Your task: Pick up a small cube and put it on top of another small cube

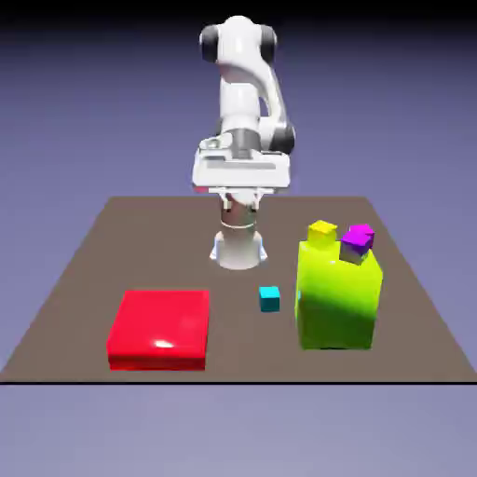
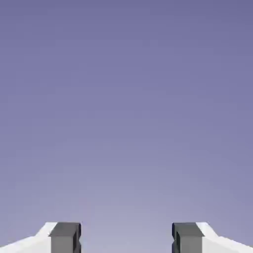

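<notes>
Holding nothing, the jaws (image 2: 126, 239) stand apart, with only plain backdrop between and beyond them in the hand view. In the exterior view they hang from the white hand (image 1: 242, 172), high over the arm's base (image 1: 238, 250). Taking the middle of the table (image 1: 168, 252) as the clock's centre and twelve as the exterior view's top, the base sits near twelve. The cyan cube (image 1: 269, 299) rests flat on the table toward five o'clock, well below the hand and touching nothing. From that cube, the red slab (image 1: 160, 328) lies at about eight o'clock, and the tall green block (image 1: 337, 296) stands nearby at about three. Up by the green block's top, the yellow cube (image 1: 322, 233) shows at its eleven and the purple cube (image 1: 355, 246) at its one, with a magenta piece (image 1: 362, 231) just behind the purple.

As for progress, the cyan cube is not picked up and no stack of small cubes can be made out. The whole job seems left: reach down, grip the cyan cube, lift it, set it on another small cube and let go.
</notes>
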Controlling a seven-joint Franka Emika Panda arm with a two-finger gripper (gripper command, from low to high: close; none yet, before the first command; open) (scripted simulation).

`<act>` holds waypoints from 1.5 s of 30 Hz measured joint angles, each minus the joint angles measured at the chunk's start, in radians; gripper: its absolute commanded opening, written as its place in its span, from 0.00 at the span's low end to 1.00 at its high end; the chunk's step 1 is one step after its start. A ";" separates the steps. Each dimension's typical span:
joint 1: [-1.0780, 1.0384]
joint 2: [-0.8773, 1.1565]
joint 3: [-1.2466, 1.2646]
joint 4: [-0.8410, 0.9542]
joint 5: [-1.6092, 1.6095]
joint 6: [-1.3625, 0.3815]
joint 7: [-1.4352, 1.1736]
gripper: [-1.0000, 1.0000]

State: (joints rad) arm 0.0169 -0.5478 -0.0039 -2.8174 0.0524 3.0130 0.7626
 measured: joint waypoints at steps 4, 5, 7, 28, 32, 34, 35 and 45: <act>0.016 0.074 -0.013 -0.024 0.174 -0.079 0.072 0.50; 0.020 0.092 -0.016 -0.030 0.217 -0.099 0.090 0.50; 0.028 0.129 -0.022 -0.043 0.304 -0.139 0.125 0.50; 0.113 0.500 -0.072 -0.141 1.148 -0.498 0.421 0.50; 0.133 0.635 -0.036 -0.088 1.321 -0.474 0.284 0.50; 0.145 0.702 -0.017 -0.061 1.408 -0.462 0.215 0.50; 0.151 0.736 -0.008 -0.048 1.452 -0.456 0.181 0.50; 0.117 0.569 -0.053 -0.114 1.238 -0.486 0.350 0.00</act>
State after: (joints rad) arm 0.1337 0.0211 -0.0570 -2.9315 1.2900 2.5273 1.1123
